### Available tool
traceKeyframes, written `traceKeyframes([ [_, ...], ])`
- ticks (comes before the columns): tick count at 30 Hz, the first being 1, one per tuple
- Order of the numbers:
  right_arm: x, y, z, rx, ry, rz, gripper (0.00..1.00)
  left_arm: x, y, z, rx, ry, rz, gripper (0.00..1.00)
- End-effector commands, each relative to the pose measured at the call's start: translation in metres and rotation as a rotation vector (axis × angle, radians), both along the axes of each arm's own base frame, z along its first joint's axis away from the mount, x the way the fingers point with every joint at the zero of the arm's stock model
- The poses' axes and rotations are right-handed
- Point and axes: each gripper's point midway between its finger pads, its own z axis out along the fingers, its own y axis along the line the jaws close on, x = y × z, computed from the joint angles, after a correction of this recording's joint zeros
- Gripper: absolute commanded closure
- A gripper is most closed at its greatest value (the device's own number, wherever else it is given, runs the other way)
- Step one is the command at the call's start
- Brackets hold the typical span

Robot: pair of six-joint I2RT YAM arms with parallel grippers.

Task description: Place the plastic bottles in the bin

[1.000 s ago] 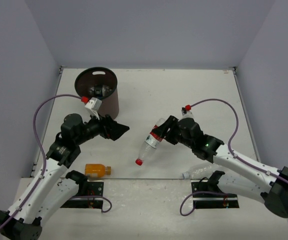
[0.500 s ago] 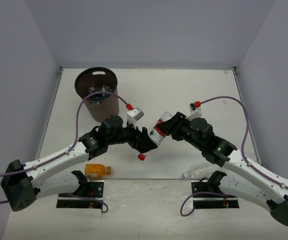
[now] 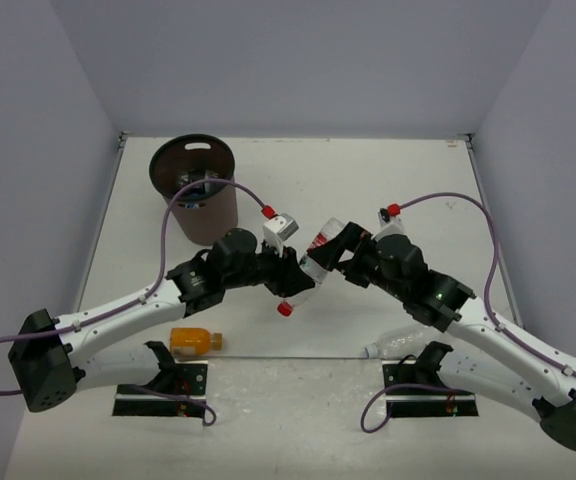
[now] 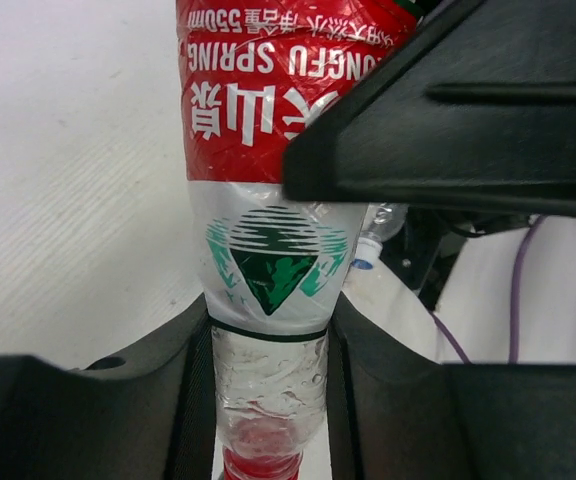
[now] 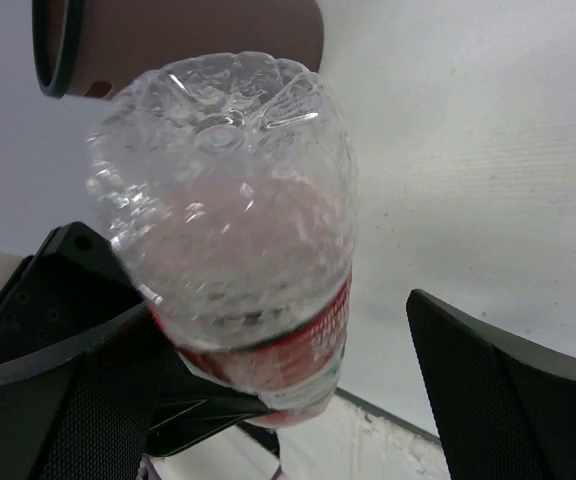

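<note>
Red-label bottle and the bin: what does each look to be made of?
Red-label bottle: thin clear plastic with a glossy finish. You can see through it, and its moulded base is crinkled and catches highlights.
Bin: probably moulded plastic, dark brown, matte to satin. Its tapered wall is smooth and even, though the look alone leaves the material open.

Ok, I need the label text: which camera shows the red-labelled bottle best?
Left wrist: the bottle fills the frame, its red label's print legible. The right wrist shows mostly its clear base; the top view shows it small, partly hidden.
</note>
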Motion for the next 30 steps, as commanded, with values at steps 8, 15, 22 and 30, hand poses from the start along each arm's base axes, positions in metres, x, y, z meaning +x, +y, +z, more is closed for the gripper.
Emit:
traceKeyframes([
  [8, -0.020, -0.115, -0.032, -0.218, 0.189, -0.420, 0.01, 0.098, 0.127, 0.112, 0.159, -0.235, 0.798, 1.00],
  [15, -0.064, -0.147, -0.087, -0.281, 0.424, -0.428, 0.01, 0.159, 0.202, 0.158, 0.203, -0.283, 1.053, 1.00],
  [22, -0.112, -0.177, -0.119, -0.388, 0.649, -0.470, 0.01, 0.193, 0.255, 0.182, 0.271, -0.328, 1.278, 0.97],
  [30, -0.132, -0.176, -0.121, -0.427, 0.767, -0.441, 0.01, 0.236, 0.297, 0.154, 0.292, -0.284, 1.314, 0.90],
])
